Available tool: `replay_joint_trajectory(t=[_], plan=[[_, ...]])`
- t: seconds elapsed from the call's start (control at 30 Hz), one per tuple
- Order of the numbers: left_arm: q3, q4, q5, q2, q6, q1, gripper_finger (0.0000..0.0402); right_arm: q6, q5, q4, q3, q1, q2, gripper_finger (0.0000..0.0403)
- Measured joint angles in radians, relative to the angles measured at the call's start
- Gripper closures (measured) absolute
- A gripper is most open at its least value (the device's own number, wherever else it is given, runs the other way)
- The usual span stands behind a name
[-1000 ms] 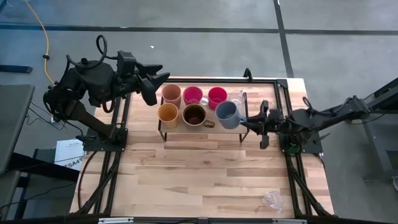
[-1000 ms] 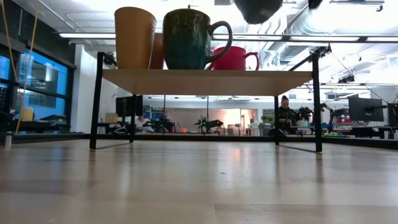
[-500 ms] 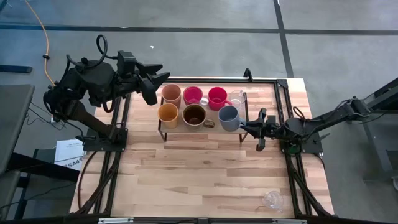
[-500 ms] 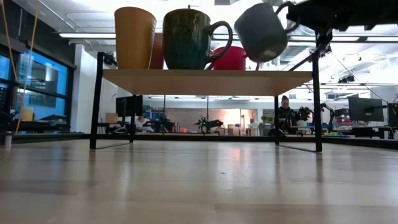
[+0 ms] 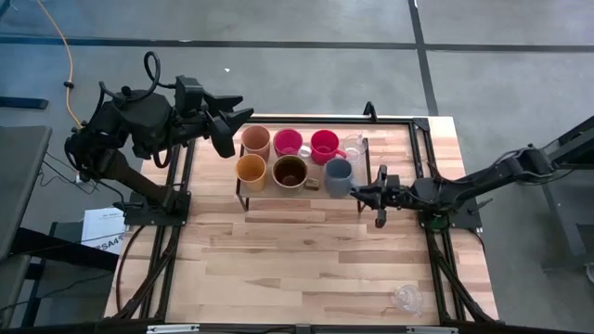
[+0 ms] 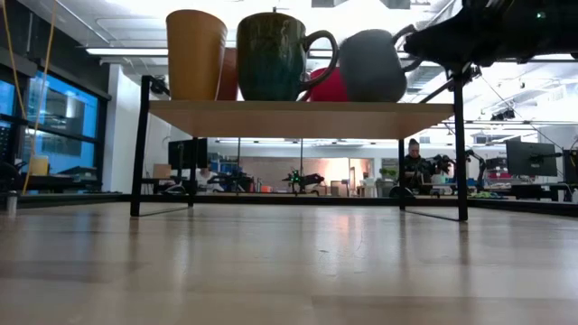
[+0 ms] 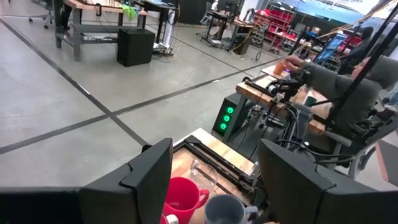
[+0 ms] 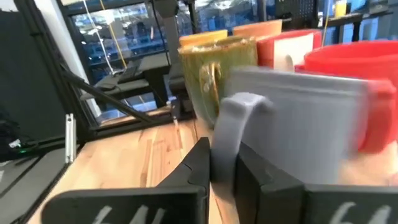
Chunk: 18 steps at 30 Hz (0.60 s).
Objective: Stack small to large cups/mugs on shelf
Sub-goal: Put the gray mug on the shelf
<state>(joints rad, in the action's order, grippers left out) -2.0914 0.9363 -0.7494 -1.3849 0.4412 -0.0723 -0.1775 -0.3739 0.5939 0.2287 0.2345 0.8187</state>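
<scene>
Lowered since the earlier frame: grey-blue mug (image 5: 338, 176), now upright on the shelf (image 5: 243, 188) beside the dark-brown mug (image 5: 290, 172). Right tool (image 5: 364, 193) clenched on its handle. Left tool (image 5: 229, 125) released, above the shelf's end.

Your shelf (image 5: 243, 198), a black-framed rack with a pale plank top, carries two rows of upright cups. In the far row you have the peach tumbler (image 5: 255, 140), two red cups (image 5: 288, 142) (image 5: 324, 145) and a clear glass cup (image 5: 353, 147). Nearer you stand the orange-yellow cup (image 5: 251, 171), the dark-brown mug (image 5: 290, 171) and the grey-blue mug (image 5: 338, 175). Another clear glass cup (image 5: 406, 299) sits alone at the table's near right corner.
</scene>
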Motion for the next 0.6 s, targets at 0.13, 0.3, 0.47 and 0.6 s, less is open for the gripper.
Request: replay_joint_trajectory(t=[0.13,0.3,0.47,0.6], plan=[[0.000,0.000,0.000,0.000,0.000,0.000,0.0179,-0.006,-0.003,0.024,0.000,-0.007,0.028,0.0376],[0.000,0.000,-0.001,0.000,0.000,0.000,0.0179,-0.029,-0.003,0.048,0.000,-0.012,0.031,0.0357],[0.000,0.000,-0.003,0.000,-0.001,0.000,0.0179,-0.019,0.020,0.061,0.000,-0.012,0.031,0.0350],[0.000,0.000,-0.003,0.000,-0.002,0.000,0.0179,-0.029,0.056,0.061,0.000,-0.012,0.031,0.0349]])
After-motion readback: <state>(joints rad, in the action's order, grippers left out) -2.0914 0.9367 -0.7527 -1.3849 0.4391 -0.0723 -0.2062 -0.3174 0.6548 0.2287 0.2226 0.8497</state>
